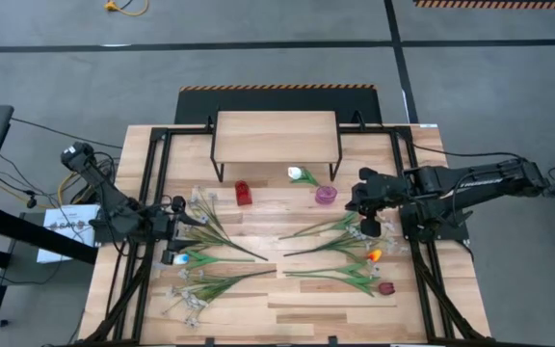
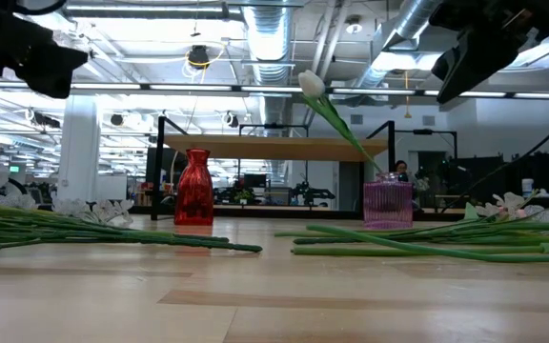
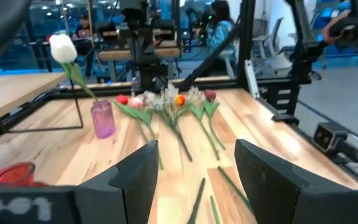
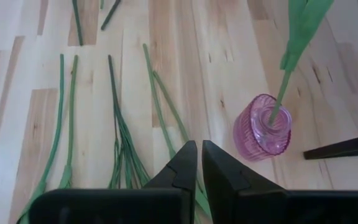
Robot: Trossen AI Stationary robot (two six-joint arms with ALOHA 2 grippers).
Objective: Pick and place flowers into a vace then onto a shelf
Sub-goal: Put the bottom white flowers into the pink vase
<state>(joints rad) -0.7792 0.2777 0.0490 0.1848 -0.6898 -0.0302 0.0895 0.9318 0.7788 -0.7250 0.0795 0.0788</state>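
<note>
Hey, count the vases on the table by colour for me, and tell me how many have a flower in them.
Red vase: 1, no flower in it
Pink vase: 1, holding a white tulip
Total: 2 vases, 1 with a flower

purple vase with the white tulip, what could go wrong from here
The white tulip leans steeply out of the small purple vase, so its weight may tip the vase or slip out when it is lifted to the shelf. The right gripper, shut and empty, hovers close by and could knock it. More stems could catch on the leaning stem.
</note>
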